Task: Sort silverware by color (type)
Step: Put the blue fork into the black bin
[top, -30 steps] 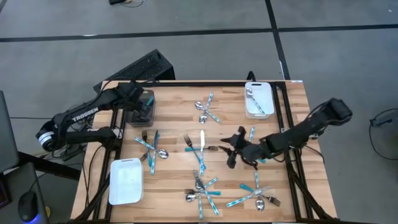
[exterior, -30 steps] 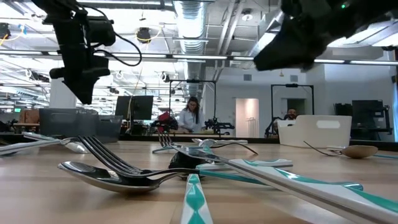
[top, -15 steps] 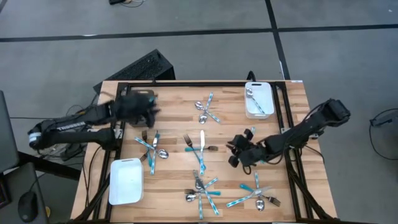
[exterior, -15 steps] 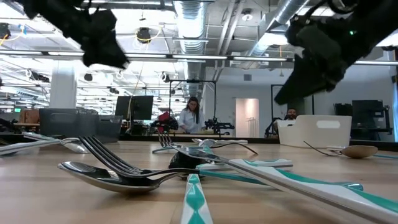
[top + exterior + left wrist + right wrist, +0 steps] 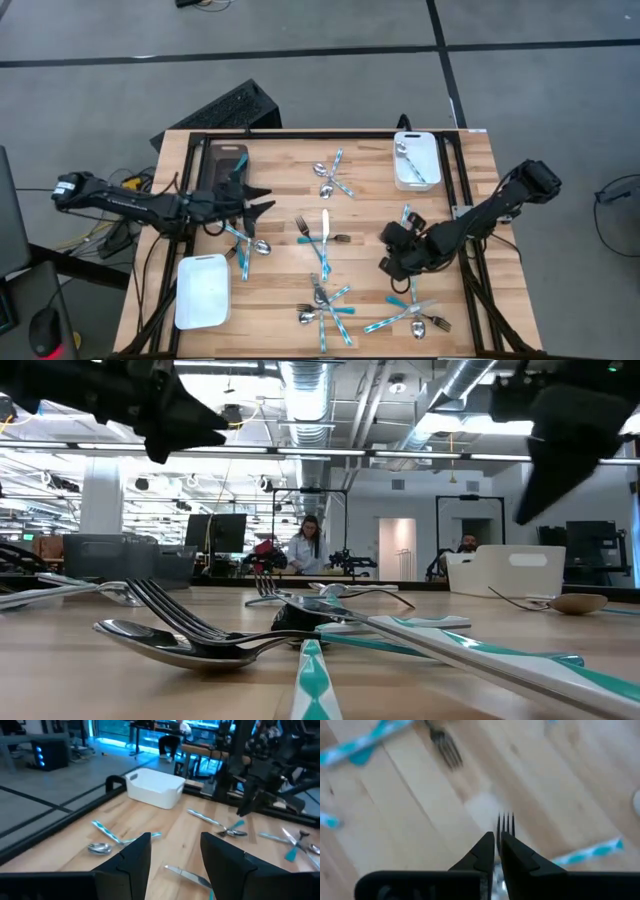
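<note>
Silverware lies in loose clusters on the wooden table: at the far middle [image 5: 335, 178], left [image 5: 240, 238], centre [image 5: 322, 236], near middle [image 5: 325, 305] and near right [image 5: 410, 315]. My left gripper [image 5: 266, 198] [image 5: 175, 840] stands open, pointing level toward the table's right, just above the left cluster, with nothing between its fingers. My right gripper [image 5: 390, 268] [image 5: 498, 836] hangs right of centre, slanting down, nearly shut, holding nothing. My right gripper has a fork beyond the tips of its two fingers, which slant down from above. The fork lies on the table; only its tines [image 5: 506, 820] show past the fingertips, and the fingers hide the rest. The tines lie below the fingertips, clear of them.
A white tray [image 5: 418, 172] holding a spoon stands at the far right. Another white tray [image 5: 202, 292] sits near left, and a dark grey tray [image 5: 222, 162] far left. People and desks show in the room beyond the table [image 5: 305, 545].
My left gripper has swung from over the dark grey tray toward the table's middle and near side, tipping from pointing down to level. My right gripper has drifted toward the near edge and tipped to point more steeply down.
</note>
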Controlling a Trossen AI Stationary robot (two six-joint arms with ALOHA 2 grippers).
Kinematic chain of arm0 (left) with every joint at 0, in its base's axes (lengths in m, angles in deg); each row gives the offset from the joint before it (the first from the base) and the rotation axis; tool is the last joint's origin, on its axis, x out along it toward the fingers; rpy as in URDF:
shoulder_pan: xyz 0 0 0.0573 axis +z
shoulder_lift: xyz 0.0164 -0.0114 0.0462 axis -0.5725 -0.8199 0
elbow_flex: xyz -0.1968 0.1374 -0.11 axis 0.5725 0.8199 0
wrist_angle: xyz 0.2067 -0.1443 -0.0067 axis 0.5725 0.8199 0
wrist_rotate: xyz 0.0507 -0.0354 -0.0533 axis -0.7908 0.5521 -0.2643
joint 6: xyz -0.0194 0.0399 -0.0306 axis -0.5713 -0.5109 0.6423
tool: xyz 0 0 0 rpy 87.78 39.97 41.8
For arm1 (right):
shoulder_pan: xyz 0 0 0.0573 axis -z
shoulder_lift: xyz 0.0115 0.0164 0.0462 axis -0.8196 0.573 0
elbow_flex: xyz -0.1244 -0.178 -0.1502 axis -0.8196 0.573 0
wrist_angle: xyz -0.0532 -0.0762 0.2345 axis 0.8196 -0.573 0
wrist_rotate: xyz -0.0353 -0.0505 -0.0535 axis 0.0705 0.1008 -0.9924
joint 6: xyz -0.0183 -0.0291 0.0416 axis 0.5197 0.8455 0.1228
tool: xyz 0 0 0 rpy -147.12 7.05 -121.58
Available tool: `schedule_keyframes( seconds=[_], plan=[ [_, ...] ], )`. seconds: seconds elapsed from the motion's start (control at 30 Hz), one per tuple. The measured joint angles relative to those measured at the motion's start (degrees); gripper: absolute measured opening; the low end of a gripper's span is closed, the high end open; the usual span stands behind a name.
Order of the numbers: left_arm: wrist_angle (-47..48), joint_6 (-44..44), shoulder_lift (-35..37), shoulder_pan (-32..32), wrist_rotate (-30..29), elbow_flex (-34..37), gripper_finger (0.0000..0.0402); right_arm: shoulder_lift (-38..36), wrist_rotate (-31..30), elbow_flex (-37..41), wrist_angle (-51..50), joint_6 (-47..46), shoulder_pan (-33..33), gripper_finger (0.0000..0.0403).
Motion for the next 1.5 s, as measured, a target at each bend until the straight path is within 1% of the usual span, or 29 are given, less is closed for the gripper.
schedule_keyframes(
  seconds=[0.1,0.27,0.43,0.57,0.63,0.77,0.93,1.07,1.13,1.27,1.4,1.5],
  plan=[
    [-0.2,0.6,-4.3,-1.1,-0.1,0.0,0.0158,0.1,5.6,1.5,-4.1,-3.2,-0.4,0.0074],
    [-2.4,3.1,-11.8,-2.5,-3.4,0.0,0.0158,0.2,10.5,5.5,-4.0,-7.9,-3.5,0.0115],
    [-6.2,3.3,-16.7,-2.6,-4.2,0.0,0.0158,0.2,10.2,8.3,-4.0,-9.6,-6.9,0.0163],
    [-13.9,1.9,-20.0,-2.5,-4.2,0.0,0.0158,0.2,9.6,11.5,-4.1,-11.6,-6.4,0.0183],
    [-16.7,-0.3,-21.5,-2.5,-4.0,0.0,0.0158,0.2,9.6,12.7,-4.2,-12.4,-5.7,0.0186],
    [-19.0,-5.8,-23.6,-2.5,-3.7,0.0,0.0158,-0.3,10.1,12.7,-1.8,-11.0,-5.3,0.0186],
    [-18.9,-6.5,-23.9,-2.5,-3.7,-1.9,0.0158,-2.3,10.3,12.6,0.0,-6.8,-4.9,0.0185],
    [-18.7,-8.2,-23.9,-2.5,-3.7,-4.3,0.0158,-2.2,10.8,12.6,0.4,-3.0,-2.3,0.0185],
    [-18.0,-9.0,-23.9,-2.5,-3.8,-4.9,0.0158,-1.5,10.8,12.6,2.2,-1.2,-0.9,0.0185],
    [-15.2,-8.0,-23.9,-2.5,-4.3,-5.0,0.0158,-0.4,10.8,12.6,5.0,2.1,0.9,0.0185],
    [-10.3,-5.3,-23.9,-2.5,-5.8,-5.0,0.0158,-0.4,11.0,12.7,4.2,4.5,1.9,0.0185],
    [-8.5,-3.9,-23.9,-2.5,-6.8,-5.0,0.0158,-0.3,11.4,13.2,4.3,5.7,3.0,0.0185]
  ],
)
